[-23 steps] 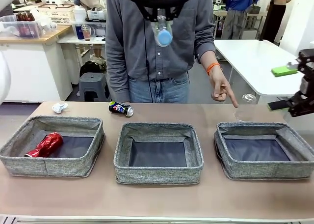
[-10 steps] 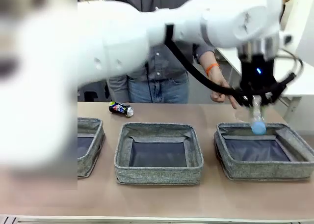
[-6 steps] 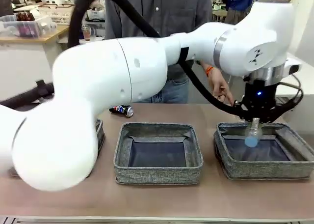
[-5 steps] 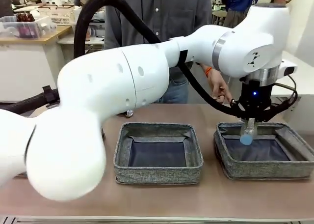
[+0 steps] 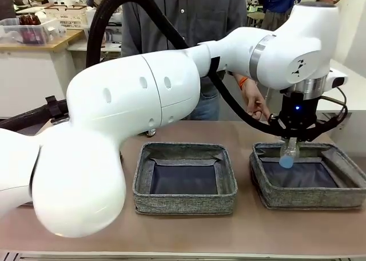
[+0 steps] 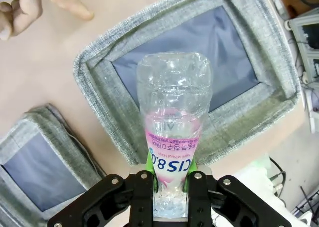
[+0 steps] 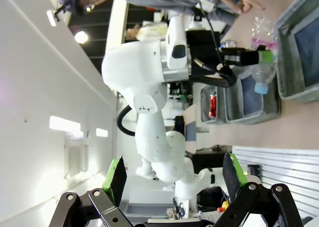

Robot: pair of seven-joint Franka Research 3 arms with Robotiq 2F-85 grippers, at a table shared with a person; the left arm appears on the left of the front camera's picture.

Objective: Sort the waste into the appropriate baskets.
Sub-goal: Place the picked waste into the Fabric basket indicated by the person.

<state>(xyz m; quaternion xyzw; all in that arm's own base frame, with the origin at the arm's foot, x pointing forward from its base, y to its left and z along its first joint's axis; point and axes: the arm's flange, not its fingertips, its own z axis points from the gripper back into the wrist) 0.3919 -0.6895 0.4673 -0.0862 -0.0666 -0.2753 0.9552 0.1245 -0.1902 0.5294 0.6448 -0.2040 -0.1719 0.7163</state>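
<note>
A clear plastic bottle (image 5: pixel 287 154) with a pink label and a blue cap hangs cap-down over the back of the right basket (image 5: pixel 309 198). My left gripper (image 5: pixel 292 141) reaches across the table and is shut on it. In the left wrist view the green pads press the bottle (image 6: pixel 169 107) on both sides at my left gripper (image 6: pixel 169 176), with the basket's rim (image 6: pixel 102 95) below. The middle basket (image 5: pixel 184 203) holds nothing. My right gripper (image 7: pixel 175 176) stands open and holds nothing. From there a red can (image 7: pixel 213 105) shows in the far basket.
The person stands at the far side, one hand (image 5: pixel 255 105) pointing down behind the right basket; the same hand (image 6: pixel 30 5) shows in the left wrist view. My left arm (image 5: pixel 143 101) spans the table and covers its left side.
The left arm came down with the bottle, from high up near the middle of the table to above the right basket. In the last half second it has hardly moved.
</note>
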